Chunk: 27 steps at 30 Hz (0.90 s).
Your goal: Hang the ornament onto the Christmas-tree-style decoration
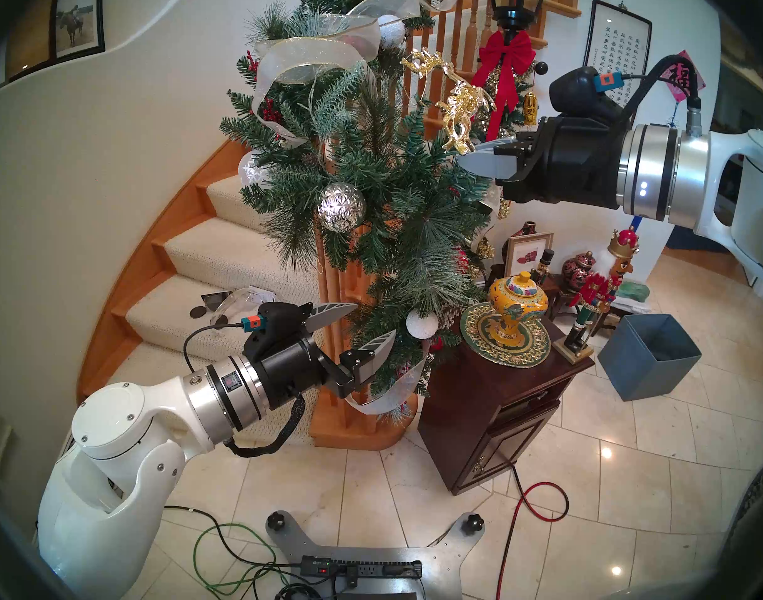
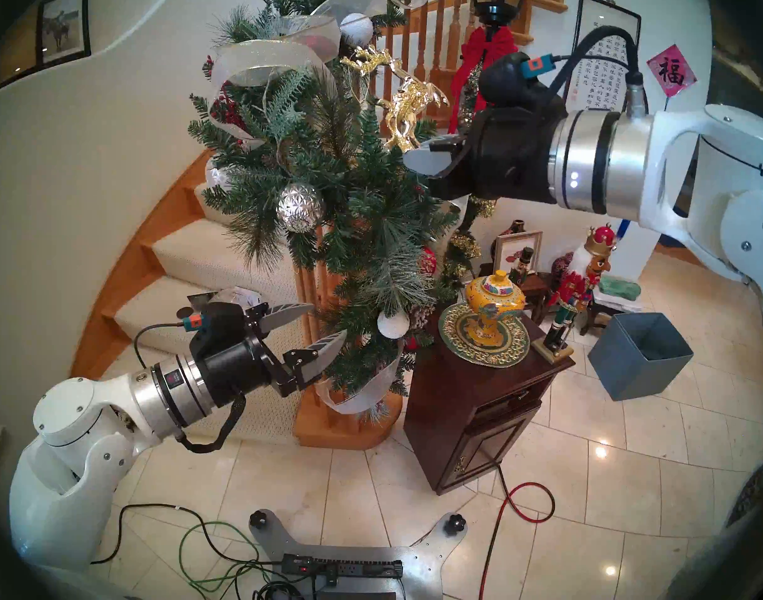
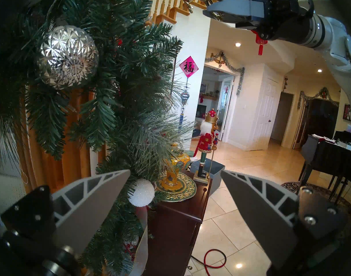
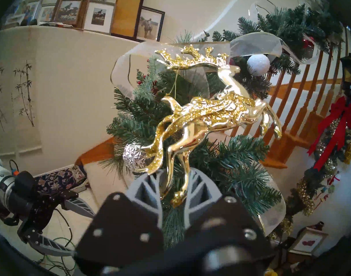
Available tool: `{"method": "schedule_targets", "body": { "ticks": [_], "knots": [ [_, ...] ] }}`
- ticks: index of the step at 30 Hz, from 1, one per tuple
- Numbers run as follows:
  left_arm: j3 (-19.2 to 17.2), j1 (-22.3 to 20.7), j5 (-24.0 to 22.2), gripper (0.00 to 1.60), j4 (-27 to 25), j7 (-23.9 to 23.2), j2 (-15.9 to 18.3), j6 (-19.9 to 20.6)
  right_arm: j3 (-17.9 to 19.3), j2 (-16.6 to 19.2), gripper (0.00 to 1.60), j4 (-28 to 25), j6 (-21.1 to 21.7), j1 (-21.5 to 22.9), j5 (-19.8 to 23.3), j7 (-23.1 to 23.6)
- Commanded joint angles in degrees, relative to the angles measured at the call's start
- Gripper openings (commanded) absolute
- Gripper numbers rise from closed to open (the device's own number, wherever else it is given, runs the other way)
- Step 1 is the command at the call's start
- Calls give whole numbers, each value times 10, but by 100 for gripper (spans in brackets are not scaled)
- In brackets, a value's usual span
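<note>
Beside the garland (image 1: 371, 188), right gripper (image 1: 472, 155) pinched on ornament (image 1: 459, 105) legs; reindeer stand above it. Left gripper (image 1: 358, 330) wide, empty.

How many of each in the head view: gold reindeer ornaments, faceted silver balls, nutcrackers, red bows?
gold reindeer ornament: 1
faceted silver ball: 1
nutcrackers: 2
red bow: 1
Total: 5

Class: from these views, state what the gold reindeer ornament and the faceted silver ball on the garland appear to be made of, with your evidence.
Gold reindeer ornament: probably plastic with mirror-like gold plating and glued glitter; it shows bright reflections and grainy patches.
Faceted silver ball: likely metallised plastic or glass; its star-cut facets glint like foil.
</note>
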Motion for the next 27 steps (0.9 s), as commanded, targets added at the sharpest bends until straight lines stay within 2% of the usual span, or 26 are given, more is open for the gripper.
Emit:
{"method": "schedule_targets", "body": {
  "ticks": [1,27],
  "knots": [
    [0,-1,0,160,-2,0,0,-1,-3,-1,0,6,-4,7,-1,-1],
    [0,-1,0,160,-2,0,0,-1,-22,-1,0,8,-4,15,-5,-3]
  ]
}}
